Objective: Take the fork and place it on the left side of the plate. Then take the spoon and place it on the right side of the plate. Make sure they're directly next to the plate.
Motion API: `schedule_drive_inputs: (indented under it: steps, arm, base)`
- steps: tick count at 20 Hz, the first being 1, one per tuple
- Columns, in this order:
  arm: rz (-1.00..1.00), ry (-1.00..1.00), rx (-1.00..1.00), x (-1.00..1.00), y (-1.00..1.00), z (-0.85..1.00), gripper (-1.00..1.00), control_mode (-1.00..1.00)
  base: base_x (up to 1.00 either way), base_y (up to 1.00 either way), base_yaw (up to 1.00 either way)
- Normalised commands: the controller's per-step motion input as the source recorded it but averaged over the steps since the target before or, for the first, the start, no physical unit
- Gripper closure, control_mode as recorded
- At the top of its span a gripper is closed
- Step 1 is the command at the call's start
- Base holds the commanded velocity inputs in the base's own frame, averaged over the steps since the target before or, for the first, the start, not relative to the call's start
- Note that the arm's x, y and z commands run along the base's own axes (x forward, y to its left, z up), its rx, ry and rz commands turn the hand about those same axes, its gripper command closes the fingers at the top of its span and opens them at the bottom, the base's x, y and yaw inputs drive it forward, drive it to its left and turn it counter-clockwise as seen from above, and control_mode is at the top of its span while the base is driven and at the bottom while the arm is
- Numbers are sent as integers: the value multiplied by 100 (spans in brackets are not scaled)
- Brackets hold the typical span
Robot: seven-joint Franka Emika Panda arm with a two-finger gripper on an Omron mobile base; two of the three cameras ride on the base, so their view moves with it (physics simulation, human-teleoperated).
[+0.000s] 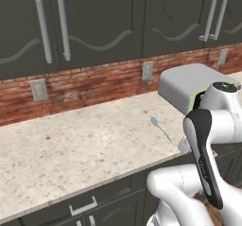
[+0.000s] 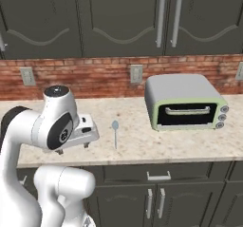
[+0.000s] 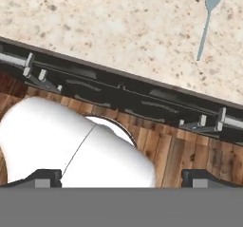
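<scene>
Hand view: jaws [image 3: 121, 176] spread, aimed down past counter edge [image 3: 142, 86]; spoon [image 3: 209, 17] lies apart.

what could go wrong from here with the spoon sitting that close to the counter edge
1. The spoon lies flat on the counter with its handle toward the front edge; a clumsy approach might nudge it off.
2. It is thin and flat, so the fingers may slip over it rather than catch it.
3. The open end effector hangs over the floor in front of the cabinets, and the toaster oven stands beside the spoon, so a wide swing could clip it.
</scene>
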Motion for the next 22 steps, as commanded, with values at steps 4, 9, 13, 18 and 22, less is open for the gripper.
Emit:
schedule_drive_inputs:
  steps: [4, 9, 13, 18, 22]
  arm:
    - [7, 10, 0, 59, -14, -2, -100, -100]
    - [0, 17, 0, 77, -1, -9, -100, -100]
    - [-5, 18, 0, 74, 0, -21, -100, -100]
    - [-9, 10, 0, 67, -1, -34, -100, -100]
    - [-8, 8, 0, 61, -5, -37, -100, -100]
  base:
    - [0, 0, 0]
    - [0, 0, 0]
    - [0, 0, 0]
    - [0, 0, 0]
    - [0, 0, 0]
